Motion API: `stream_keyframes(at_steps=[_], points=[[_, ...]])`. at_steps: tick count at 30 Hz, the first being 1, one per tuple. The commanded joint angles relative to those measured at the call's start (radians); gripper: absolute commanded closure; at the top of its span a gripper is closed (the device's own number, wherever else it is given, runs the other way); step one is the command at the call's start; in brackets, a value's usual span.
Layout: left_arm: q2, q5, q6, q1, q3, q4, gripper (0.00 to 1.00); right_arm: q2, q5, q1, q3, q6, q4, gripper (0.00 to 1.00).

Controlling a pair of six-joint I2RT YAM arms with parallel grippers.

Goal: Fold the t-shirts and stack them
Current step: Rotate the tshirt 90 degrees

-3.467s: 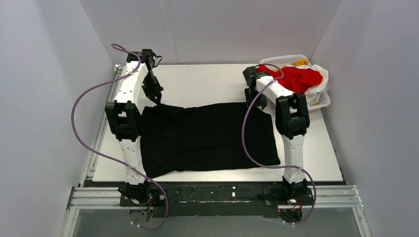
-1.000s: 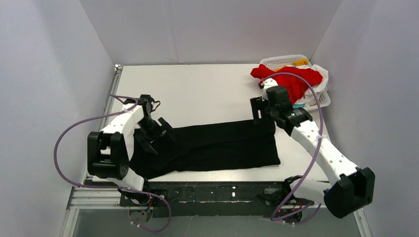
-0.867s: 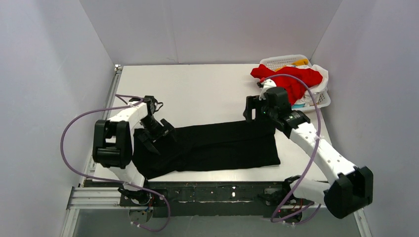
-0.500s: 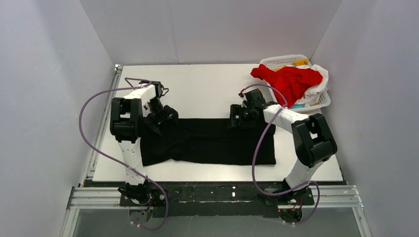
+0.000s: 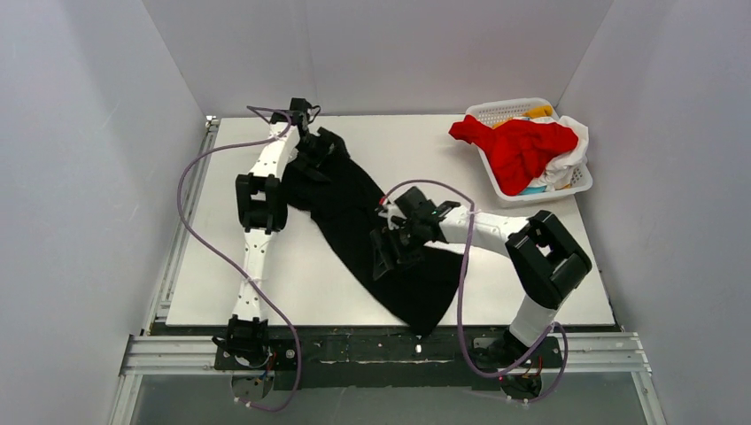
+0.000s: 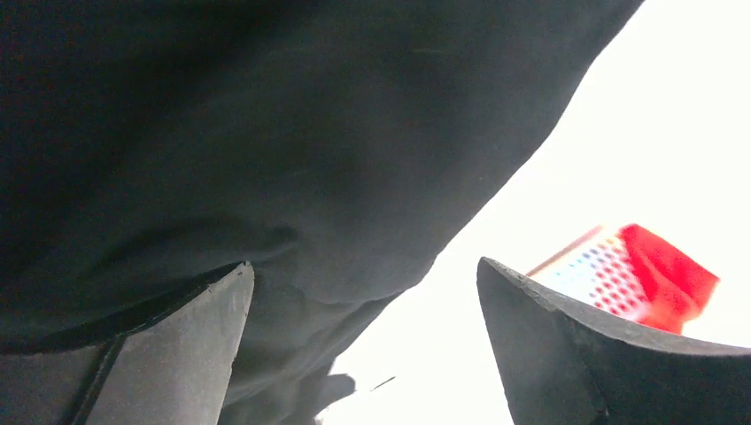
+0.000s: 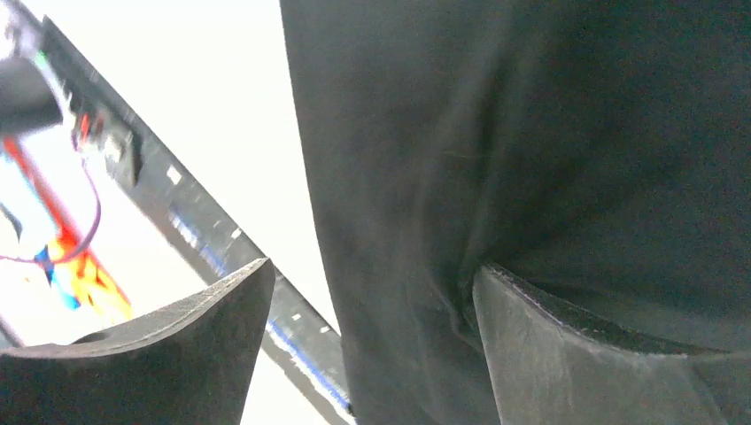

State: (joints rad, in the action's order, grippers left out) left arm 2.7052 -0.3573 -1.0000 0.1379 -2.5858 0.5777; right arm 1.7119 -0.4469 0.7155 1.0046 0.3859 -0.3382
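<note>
Looking down, one black t-shirt (image 5: 372, 230) lies slantwise on the desk (image 5: 292, 283), left pincer (image 5: 321, 149) at its far end, right pincer (image 5: 388, 251) mid-cloth; moments ago it lay crosswise. One red t-shirt (image 5: 518, 146) tops one basket (image 5: 505, 108). Left wrist: fingers (image 6: 177, 354) wide apart, cloth against one. Right wrist: likewise.

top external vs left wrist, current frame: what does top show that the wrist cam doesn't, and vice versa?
Only top external: the whole black shirt lying diagonally across the table, the right gripper over it, and white cloth in the basket. Only left wrist: the left gripper close up, fingers spread apart. Both: black shirt, basket, red shirt, table.
</note>
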Motion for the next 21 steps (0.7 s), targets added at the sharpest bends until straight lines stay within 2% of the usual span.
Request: stream_keyframes(at_steps=[1,5,7,12,16,21], points=[[0.180,0.001,-0.118,0.139,0.019,-0.471,0.02,0.019,-0.113,0.132,0.097,-0.021,-0.074,0.10],[0.228,0.034,-0.098,0.194,-0.038,-0.648,0.02,0.025,-0.143,0.157,0.138,-0.018,-0.066,0.09],[0.215,0.070,-0.041,0.205,-0.032,-0.682,0.02,-0.003,-0.126,0.157,0.127,-0.020,-0.076,0.09],[0.135,0.189,0.095,0.184,0.027,-0.605,0.02,-0.100,-0.014,0.156,0.106,0.007,-0.084,0.08],[0.138,0.258,0.086,0.148,-0.010,-0.509,0.02,-0.202,0.076,0.156,0.079,0.034,-0.082,0.08],[0.102,0.297,0.170,0.118,-0.062,-0.444,0.02,-0.349,0.208,0.156,-0.008,0.095,-0.101,0.08]])
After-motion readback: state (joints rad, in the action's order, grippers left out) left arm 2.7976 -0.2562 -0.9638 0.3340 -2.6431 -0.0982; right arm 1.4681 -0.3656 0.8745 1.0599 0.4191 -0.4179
